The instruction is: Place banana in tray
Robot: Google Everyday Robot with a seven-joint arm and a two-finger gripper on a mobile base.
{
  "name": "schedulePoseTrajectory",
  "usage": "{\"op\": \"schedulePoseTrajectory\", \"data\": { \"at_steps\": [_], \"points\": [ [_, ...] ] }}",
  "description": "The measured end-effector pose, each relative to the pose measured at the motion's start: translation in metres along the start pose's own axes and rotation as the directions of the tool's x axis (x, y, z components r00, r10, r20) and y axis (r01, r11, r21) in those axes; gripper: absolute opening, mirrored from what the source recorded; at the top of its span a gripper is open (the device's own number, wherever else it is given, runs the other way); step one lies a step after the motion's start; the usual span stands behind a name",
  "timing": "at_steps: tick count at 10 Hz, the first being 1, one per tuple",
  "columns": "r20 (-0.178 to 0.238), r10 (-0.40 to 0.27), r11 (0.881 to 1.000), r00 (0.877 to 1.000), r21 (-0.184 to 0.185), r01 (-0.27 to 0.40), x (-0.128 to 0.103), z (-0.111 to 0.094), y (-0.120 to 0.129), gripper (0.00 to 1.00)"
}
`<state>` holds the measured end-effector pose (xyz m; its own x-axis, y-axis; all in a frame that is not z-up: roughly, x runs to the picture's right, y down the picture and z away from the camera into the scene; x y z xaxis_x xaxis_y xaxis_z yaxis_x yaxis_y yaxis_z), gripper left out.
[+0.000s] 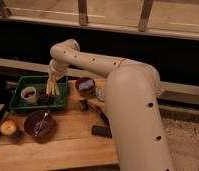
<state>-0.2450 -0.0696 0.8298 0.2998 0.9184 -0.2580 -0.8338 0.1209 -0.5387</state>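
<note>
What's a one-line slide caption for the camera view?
Gripper hangs empty over the shallow dark green plastic tray on the wooden table.

The robot's cream arm (128,95) fills the right and middle of the view; its thick near segment rises from the lower right, narrows toward the far left, and bends at a rounded elbow (65,50); from there the wrist drops straight down; the gripper (52,75) hangs at the arm's left end, pointing downward, empty and just starting to open.
</note>
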Motion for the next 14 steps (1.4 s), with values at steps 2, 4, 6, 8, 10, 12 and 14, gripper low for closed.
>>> {"op": "schedulePoseTrajectory", "data": {
  "at_steps": [2, 4, 6, 8, 10, 12, 14],
  "points": [
    [0.003, 0.010, 1.000, 1.000, -0.012, -0.010, 0.000, 0.006, -0.007, 0.29],
    [0.002, 0.007, 1.000, 1.000, -0.015, -0.007, 0.000, 0.007, -0.004, 0.29],
    [0.002, 0.010, 1.000, 1.000, -0.014, -0.010, 0.000, 0.007, -0.006, 0.35],
    [0.001, 0.008, 1.000, 1.000, -0.014, -0.008, 0.000, 0.007, -0.005, 0.52],
    [0.001, 0.003, 1.000, 1.000, -0.015, -0.003, 0.000, 0.008, -0.004, 0.63],
    [-0.002, -0.015, 0.999, 1.000, -0.036, 0.015, -0.005, 0.012, -0.002, 0.78],
    [-0.007, -0.031, 0.998, 0.999, -0.051, 0.031, -0.012, 0.019, 0.006, 0.80]
  ]
}}
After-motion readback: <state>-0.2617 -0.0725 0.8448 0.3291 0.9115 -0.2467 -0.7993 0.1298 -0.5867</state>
